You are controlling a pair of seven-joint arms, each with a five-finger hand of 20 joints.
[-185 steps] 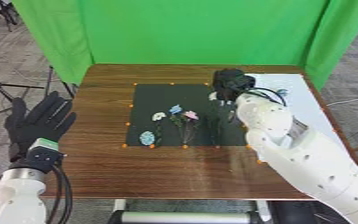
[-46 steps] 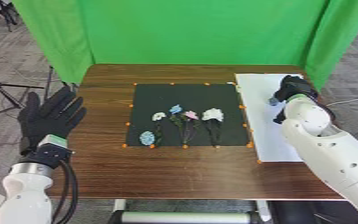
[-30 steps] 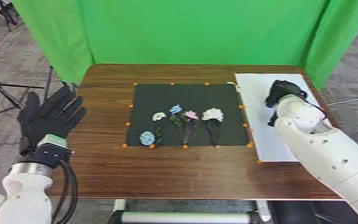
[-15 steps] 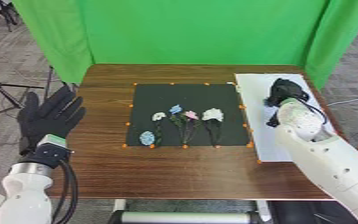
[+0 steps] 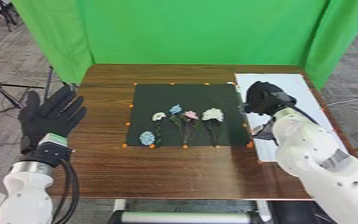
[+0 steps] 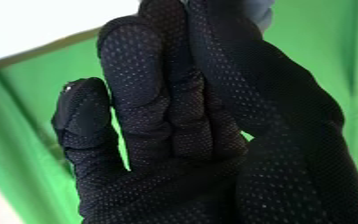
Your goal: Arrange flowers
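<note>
Green curtain [image 5: 193,32] behind, the right hand [image 5: 268,98] pinches a grey-blue flower [image 6: 262,11].

Right hand [image 5: 269,97] has moved. At first it was over the far right part of the dark mat [image 5: 180,95]. Then it went out toward the table's [image 5: 175,180] right edge, over the white sheet [image 5: 286,82]. In the last half second it came back left, now at the sheet's left side, close to the mat's right edge.
Grey-blue flower [image 6: 262,11] was on the sheet, now at the right hand's fingertips.
Big white flower [image 5: 213,115] was under that hand; now it lies uncovered, nearer the table's near edge.
Left hand [image 5: 47,120] shifted slightly toward the table's middle.
</note>
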